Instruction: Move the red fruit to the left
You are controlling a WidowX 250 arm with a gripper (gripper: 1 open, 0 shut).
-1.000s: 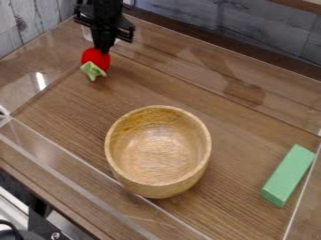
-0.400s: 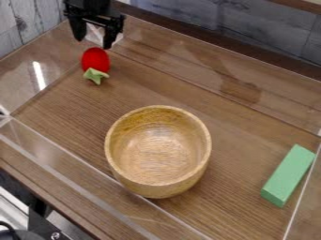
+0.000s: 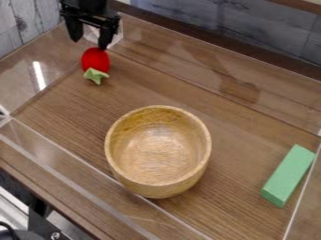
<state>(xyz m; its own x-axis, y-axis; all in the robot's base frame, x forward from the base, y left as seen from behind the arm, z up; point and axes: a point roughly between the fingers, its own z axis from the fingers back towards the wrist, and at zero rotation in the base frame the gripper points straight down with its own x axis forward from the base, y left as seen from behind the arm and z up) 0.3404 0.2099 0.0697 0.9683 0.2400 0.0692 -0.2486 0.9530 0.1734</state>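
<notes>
Below open gripper [image 3: 93, 37], red fruit [image 3: 96, 62], apart

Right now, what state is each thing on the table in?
Pincer: open, empty, raised just above and behind the strawberry.
Strawberry: lying free on the table at the far left, green leaves toward the camera.
Bowl: upright, empty, mid-table.
Green block: lying flat at the right edge, untouched.
</notes>
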